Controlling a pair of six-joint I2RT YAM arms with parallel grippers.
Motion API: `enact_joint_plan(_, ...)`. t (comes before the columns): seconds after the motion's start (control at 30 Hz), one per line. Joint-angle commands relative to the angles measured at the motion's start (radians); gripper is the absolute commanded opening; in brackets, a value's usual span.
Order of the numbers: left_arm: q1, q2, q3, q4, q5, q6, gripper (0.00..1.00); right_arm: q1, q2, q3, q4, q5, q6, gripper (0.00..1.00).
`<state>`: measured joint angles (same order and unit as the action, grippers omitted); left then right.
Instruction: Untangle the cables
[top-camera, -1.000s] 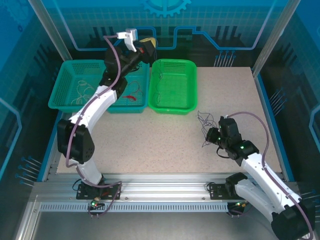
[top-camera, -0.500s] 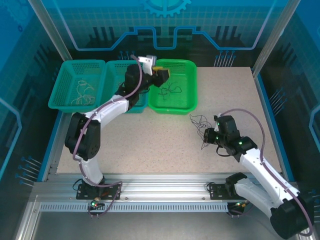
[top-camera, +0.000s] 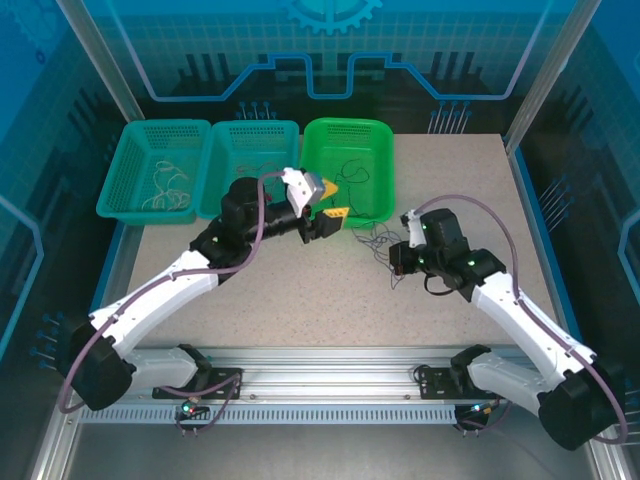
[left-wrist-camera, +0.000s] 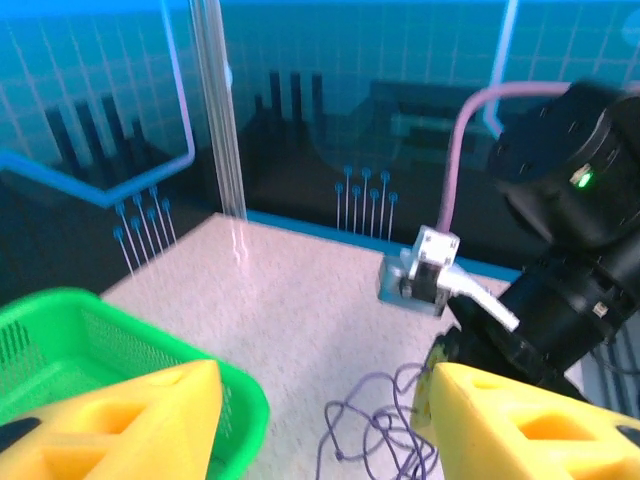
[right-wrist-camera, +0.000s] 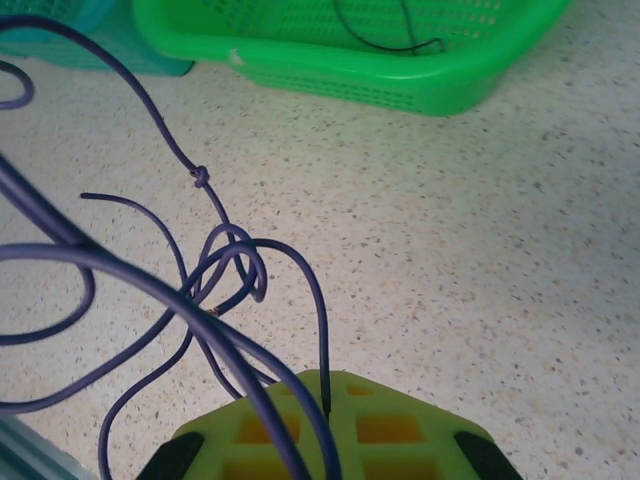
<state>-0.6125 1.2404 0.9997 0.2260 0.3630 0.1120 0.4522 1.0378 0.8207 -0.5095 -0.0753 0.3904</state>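
A loose clump of dark purple cables (top-camera: 374, 240) hangs just in front of the green basket (top-camera: 385, 205). My right gripper (top-camera: 393, 262) is shut on it, and strands (right-wrist-camera: 222, 270) loop up out of the closed green fingers (right-wrist-camera: 325, 415). My left gripper (top-camera: 335, 203) is open and empty, just left of the clump. Its yellow fingers (left-wrist-camera: 110, 425) spread wide to either side of the purple strands (left-wrist-camera: 400, 420). A single dark cable (top-camera: 350, 172) lies inside the green basket. Cream-white cables (top-camera: 165, 180) lie in the far-left teal basket (top-camera: 120, 185).
A middle teal basket (top-camera: 258, 132) stands between the other two along the back. The right arm's wrist (left-wrist-camera: 565, 290) is close ahead of my left gripper. Bare speckled table (top-camera: 300, 300) extends toward the near edge.
The left arm swung from over the baskets down to high above the table beside the clump, leaving a dark cable in the green basket. The right gripper carried the clump left, toward the green basket.
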Motion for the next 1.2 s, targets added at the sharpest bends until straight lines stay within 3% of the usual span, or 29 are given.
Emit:
enact_joint_plan(0.0, -0.007, 0.006, -0.08, 0.044, -0.034, -0.299, 0.59, 0.068, 0.037, 0.053, -0.035, 0.067, -0.036, 0.0)
enact_joint_plan(0.17, -0.047, -0.01, -0.252, 0.257, -0.15, -0.717, 0.61, 0.091, 0.105, 0.116, -0.034, 0.049, 0.054, 0.0)
enact_joint_plan(0.23, -0.046, -0.018, -0.277, 0.161, -0.271, -0.914, 0.55, 0.092, 0.118, 0.128, -0.034, 0.057, 0.122, 0.0)
enact_joint_plan(0.3, -0.044, -0.019, -0.267, 0.018, -0.326, -1.021, 0.55, 0.092, 0.126, 0.13, -0.041, 0.082, 0.193, 0.0)
enact_joint_plan(0.4, -0.044, -0.024, -0.293, -0.003, -0.34, -1.081, 0.62, 0.086, 0.129, 0.115, -0.033, 0.102, 0.275, 0.0)
enact_joint_plan(0.5, -0.043, -0.011, -0.347, 0.13, -0.309, -1.122, 0.68, 0.085, 0.125, 0.085, 0.02, 0.068, 0.325, 0.0)
enact_joint_plan(0.67, -0.006, 0.088, -0.303, 0.126, -0.235, -1.232, 0.69, 0.088, 0.104, 0.064, 0.078, 0.021, 0.404, 0.0)
enact_joint_plan(0.73, -0.001, 0.131, -0.293, 0.228, -0.207, -1.228, 0.72, 0.096, 0.094, 0.066, 0.09, 0.016, 0.418, 0.0)
enact_joint_plan(0.97, 0.005, 0.279, -0.198, 0.353, -0.099, -1.238, 0.77, 0.146, 0.081, 0.083, 0.105, 0.018, 0.438, 0.0)
enact_joint_plan(1.0, 0.004, 0.292, -0.2, 0.378, -0.095, -1.239, 0.76, 0.157, 0.083, 0.091, 0.099, 0.034, 0.438, 0.0)
enact_joint_plan(1.07, 0.004, 0.301, -0.203, 0.409, -0.094, -1.224, 0.59, 0.179, 0.088, 0.103, 0.094, 0.058, 0.434, 0.0)
enact_joint_plan(1.17, 0.008, 0.302, -0.198, 0.4, -0.086, -1.214, 0.18, 0.191, 0.092, 0.112, 0.097, 0.075, 0.442, 0.0)
